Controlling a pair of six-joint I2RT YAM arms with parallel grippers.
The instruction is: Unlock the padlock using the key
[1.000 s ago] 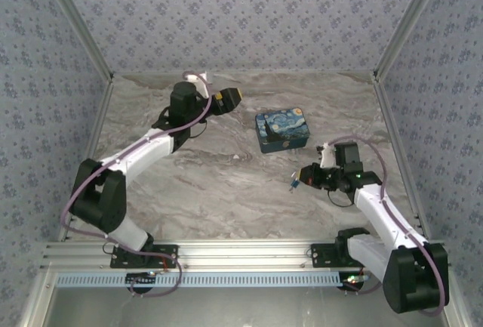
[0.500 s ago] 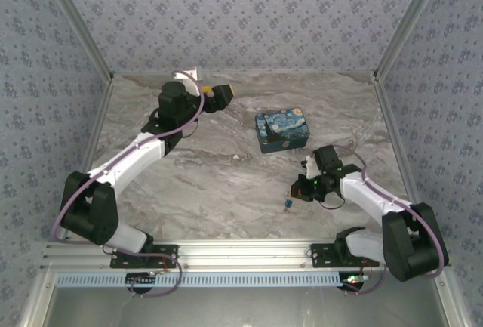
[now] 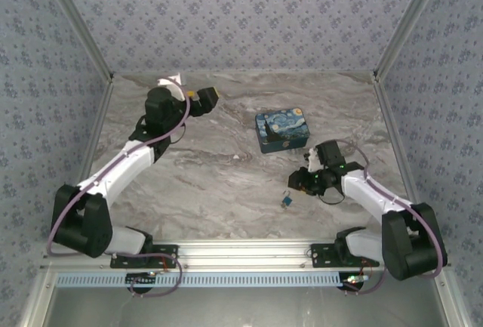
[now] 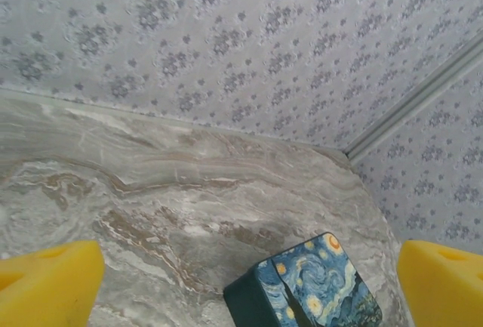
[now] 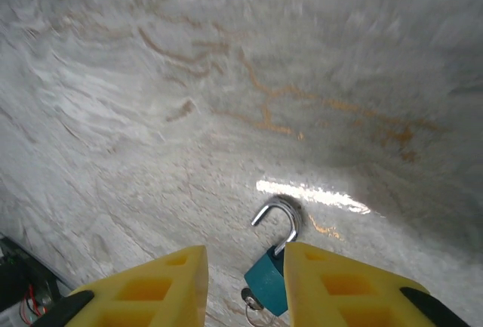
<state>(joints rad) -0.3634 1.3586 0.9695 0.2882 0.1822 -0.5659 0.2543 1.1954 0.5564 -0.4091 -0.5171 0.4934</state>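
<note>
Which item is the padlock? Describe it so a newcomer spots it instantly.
On the grey marble-patterned table, look near the right side, by the yellow-fingered right gripper. The padlock lies there on the surface: a tiny teal-blue body with a silvery metal loop, far smaller than the blue-and-yellow swirl-painted box farther back.
</note>
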